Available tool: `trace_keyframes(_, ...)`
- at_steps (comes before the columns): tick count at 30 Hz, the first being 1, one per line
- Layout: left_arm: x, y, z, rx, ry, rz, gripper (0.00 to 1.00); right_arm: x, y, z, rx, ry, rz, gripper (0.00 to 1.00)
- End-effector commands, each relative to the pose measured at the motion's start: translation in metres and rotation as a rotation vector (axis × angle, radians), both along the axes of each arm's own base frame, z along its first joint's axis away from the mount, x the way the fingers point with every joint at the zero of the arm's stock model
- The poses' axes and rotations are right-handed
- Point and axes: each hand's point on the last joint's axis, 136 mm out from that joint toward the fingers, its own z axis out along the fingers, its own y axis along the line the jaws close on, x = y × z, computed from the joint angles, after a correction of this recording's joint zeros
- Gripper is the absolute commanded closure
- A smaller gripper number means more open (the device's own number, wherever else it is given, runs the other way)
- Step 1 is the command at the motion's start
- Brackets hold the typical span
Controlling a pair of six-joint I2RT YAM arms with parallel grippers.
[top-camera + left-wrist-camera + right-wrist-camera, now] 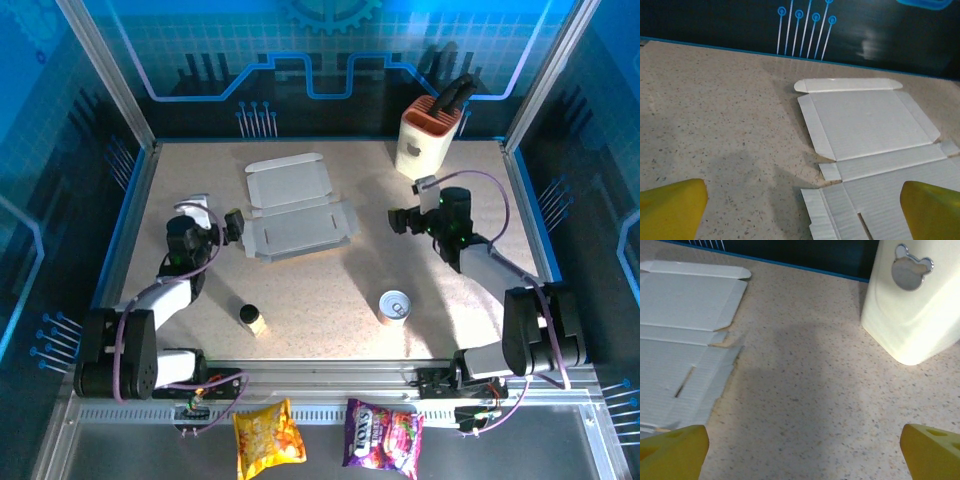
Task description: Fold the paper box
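Mostly flat paper box, ribbed grey-white cardboard; speckled table.

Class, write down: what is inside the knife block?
Dark handles stick out of the orange top of the knife block. Whatever blades they carry are hidden inside the block.
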Motion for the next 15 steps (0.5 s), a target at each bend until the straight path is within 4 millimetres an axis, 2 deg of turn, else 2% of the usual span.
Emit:
trace_keyframes(1, -0.004, -0.001, 0.005, -0.101, 0.097, 0.058, 0.0, -0.015, 0.02, -0.01, 0.071, 0.196, 0.004, 0.01)
trace_keyframes(5, -0.007, -0.019, 0.002, -0.232, 0.236, 0.025, 0.01, -0.017, 0.055, -0.007, 0.058, 0.268, 0.043, 0.0)
trace_keyframes(8, -0.011, -0.043, -0.005, -0.319, 0.366, -0.054, 0.04, -0.021, 0.084, -0.008, 0.05, 0.321, 0.07, 0.0)
trace_keyframes(12, -0.023, -0.074, -0.021, -0.359, 0.503, -0.152, 0.05, -0.025, 0.123, -0.015, 0.057, 0.43, 0.126, 0.03)
trace_keyframes(15, -0.032, -0.09, -0.028, -0.378, 0.565, -0.205, 0.05, -0.03, 0.154, -0.019, 0.063, 0.484, 0.197, 0.05)
